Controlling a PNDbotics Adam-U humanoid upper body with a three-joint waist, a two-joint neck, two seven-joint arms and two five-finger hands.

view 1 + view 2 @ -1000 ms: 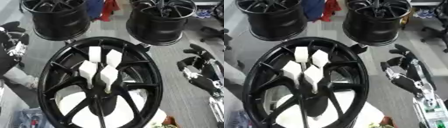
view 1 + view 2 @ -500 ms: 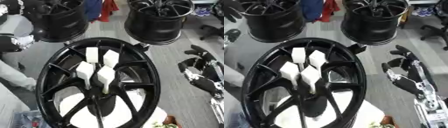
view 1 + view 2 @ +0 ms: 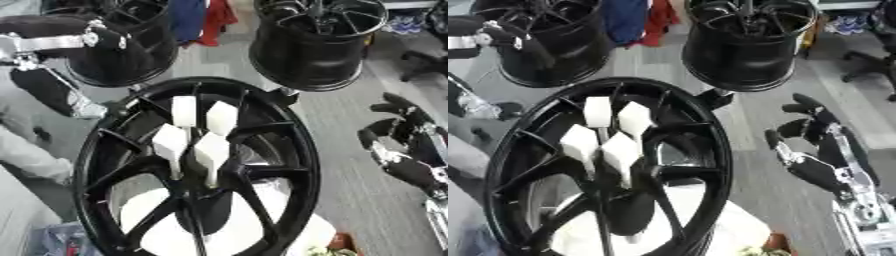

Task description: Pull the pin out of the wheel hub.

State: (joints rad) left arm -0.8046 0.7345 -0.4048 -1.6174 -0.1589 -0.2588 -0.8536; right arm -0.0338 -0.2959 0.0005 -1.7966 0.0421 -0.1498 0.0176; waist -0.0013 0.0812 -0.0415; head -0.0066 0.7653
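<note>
A large black wheel hub [image 3: 297, 145] lies flat in the middle of both views. Several white block-headed pins [image 3: 210, 150] stand close together in its centre, stems going down among the spokes. My left arm reaches in from the upper left, and my blurred left hand [image 3: 48, 90] hangs just outside the hub's upper left rim, apart from the pins. My right hand [image 3: 815, 145] hovers to the right of the hub, open with fingers spread and holding nothing.
Two more black wheels [image 3: 319, 40] [image 3: 122, 45] lie flat behind the hub. Red and blue cloth [image 3: 206, 17] hangs between them. A white round stand [image 3: 166, 225] shows under the spokes. An office chair [image 3: 429, 65] is at the far right on the grey floor.
My left arm has swung in from the left edge toward the hub's upper left rim. The camera has shifted a little. The right hand and the pins have stayed put.
</note>
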